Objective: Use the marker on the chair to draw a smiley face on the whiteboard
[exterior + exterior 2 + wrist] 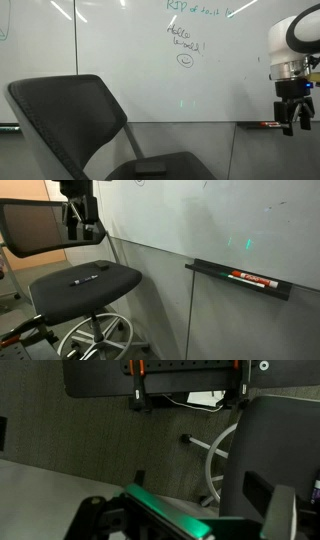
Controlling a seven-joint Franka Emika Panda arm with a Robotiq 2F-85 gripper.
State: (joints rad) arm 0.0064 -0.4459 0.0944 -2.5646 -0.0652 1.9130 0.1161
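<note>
"Where is the marker?"

"Lower left of the frame, lying flat on the chair's dark seat. It's a thin dark stick, too small to say more."

"And the claw?"

"At the right edge, hanging before the whiteboard, fingers apart, gripping nothing."

"The board itself?"

"Glossy white, with green handwriting and a small dark smiley at upper centre."

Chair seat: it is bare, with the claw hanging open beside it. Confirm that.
Not bare. In an exterior view, a dark marker lies on the seat of the chair. The rest stands: the claw hangs open beside the seat.
</note>
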